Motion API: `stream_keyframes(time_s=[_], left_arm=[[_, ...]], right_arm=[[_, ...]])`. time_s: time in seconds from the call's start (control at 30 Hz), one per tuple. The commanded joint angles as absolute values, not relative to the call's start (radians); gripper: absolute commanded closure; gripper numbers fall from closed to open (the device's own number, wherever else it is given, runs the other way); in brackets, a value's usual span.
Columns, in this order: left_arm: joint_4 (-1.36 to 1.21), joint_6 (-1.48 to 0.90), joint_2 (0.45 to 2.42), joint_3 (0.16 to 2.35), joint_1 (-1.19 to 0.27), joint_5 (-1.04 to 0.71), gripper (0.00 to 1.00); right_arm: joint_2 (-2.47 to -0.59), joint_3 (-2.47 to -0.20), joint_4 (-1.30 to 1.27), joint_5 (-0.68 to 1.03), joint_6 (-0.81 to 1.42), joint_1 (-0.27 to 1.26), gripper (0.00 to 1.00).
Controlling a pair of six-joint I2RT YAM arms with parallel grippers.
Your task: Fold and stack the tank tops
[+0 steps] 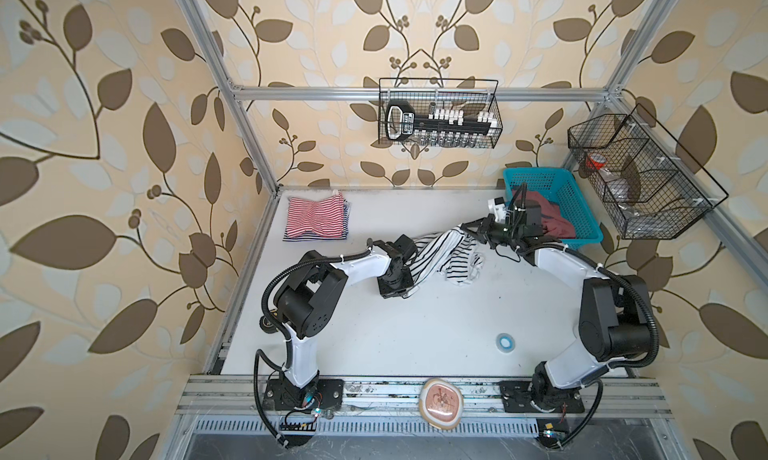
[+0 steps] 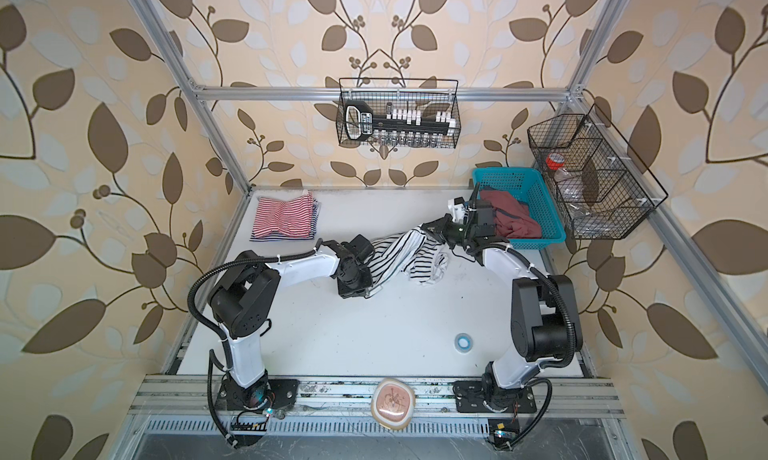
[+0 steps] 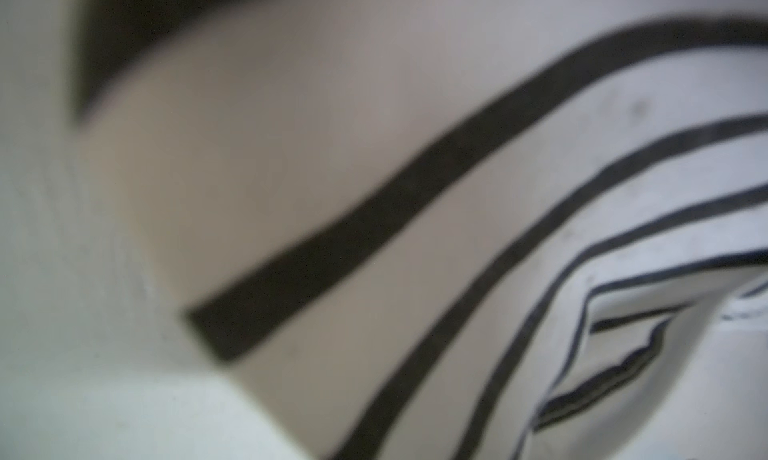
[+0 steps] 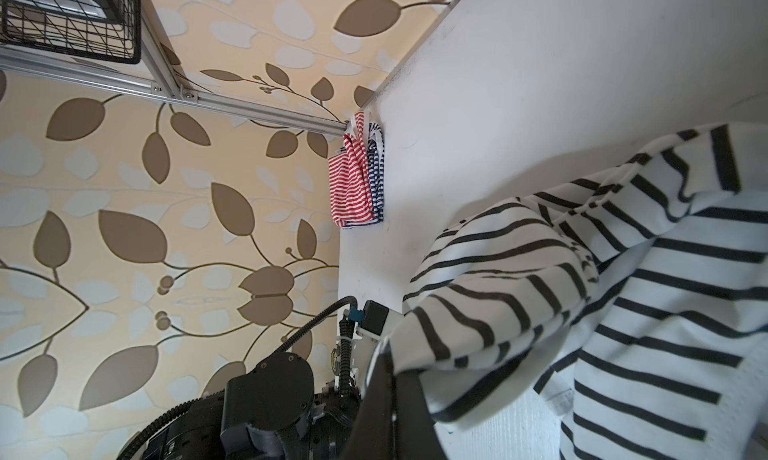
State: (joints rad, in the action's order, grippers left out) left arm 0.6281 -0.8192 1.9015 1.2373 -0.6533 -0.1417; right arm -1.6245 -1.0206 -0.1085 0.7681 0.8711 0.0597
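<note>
Basket (image 1: 575,200) with dusty red top (image 1: 559,225) stands beside right claw (image 1: 468,228) gripping striped top (image 1: 436,254)

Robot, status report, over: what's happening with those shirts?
Left gripper, right gripper shut on black-and-white top, stretched between them. Red-striped top folded. Dusty red top in basket.

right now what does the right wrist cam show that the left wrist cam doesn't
Only the right wrist view: the folded red-and-white striped top at a table corner, lying on a blue-striped piece, plus the wire basket, the leaf wallpaper and the left arm. Only the left wrist view: nothing more, just a blurred close-up of creases. Both: the black-and-white striped tank top, which fills the left wrist view and drapes across the right wrist one.
</note>
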Motion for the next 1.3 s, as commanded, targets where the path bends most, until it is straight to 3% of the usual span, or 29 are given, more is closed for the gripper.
stream_keyframes(time_s=[0.0,0.2,0.5,0.9,1.1,1.27], left_arm=[[0.785,-0.732,1.908,1.251,-0.652,-0.073,1.00],[0.960,-0.569,1.776,1.349,-0.609,0.049,1.00],[1.111,-0.321,1.532,1.526,-0.507,0.191,1.00],[1.035,-0.126,1.351,1.796,-0.463,0.420,1.00],[0.974,-0.055,1.336,1.904,-0.463,0.377,1.00],[0.915,-0.062,1.286,1.807,-0.463,0.233,1.00]], right_arm=[[-1.594,-1.003,-0.120,0.790,0.872,0.043,1.00],[-1.535,-1.014,-0.086,0.807,0.853,-0.005,1.00],[-1.365,-1.109,0.212,0.749,0.641,-0.046,1.00],[-1.120,-1.237,0.396,0.702,0.567,-0.075,1.00],[-1.058,-1.289,0.399,0.720,0.604,-0.087,1.00],[-1.023,-1.169,0.398,0.751,0.630,-0.087,1.00]])
